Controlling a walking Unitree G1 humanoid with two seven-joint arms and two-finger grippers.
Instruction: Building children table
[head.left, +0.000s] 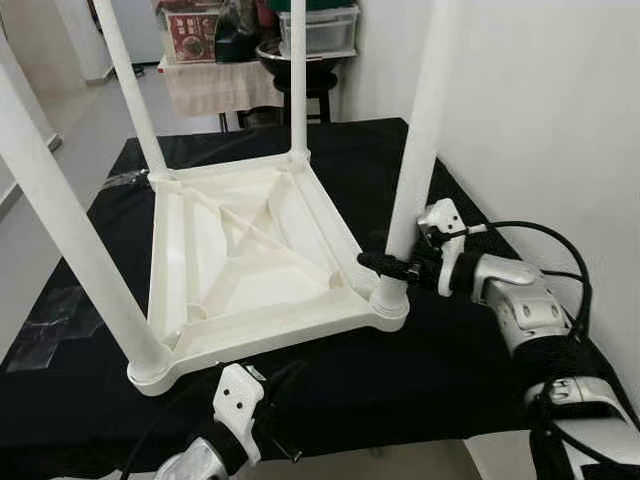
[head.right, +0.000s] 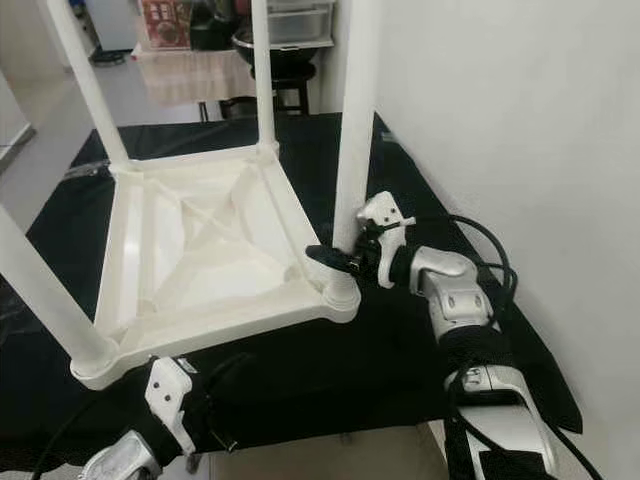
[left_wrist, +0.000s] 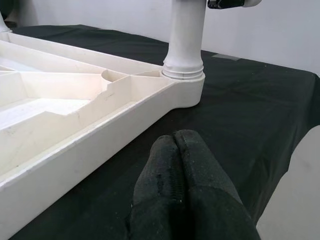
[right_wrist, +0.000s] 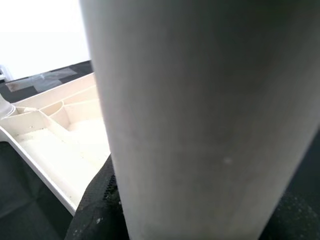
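At the bottom of the frame the left gripper (head.left: 285, 447) is waiting with fingers pressed together, while the right gripper (head.left: 388, 266) is pinching the tall white plastic leg (head.left: 420, 150) at centre right, probably to steady it in the upside-down white plastic table top (head.left: 250, 260) lying mid-frame on the black cloth (head.left: 470, 340).

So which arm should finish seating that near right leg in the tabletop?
Right. The right gripper is already clamped on the leg just above its socket. The left gripper is shut, low at the tabletop's near edge.
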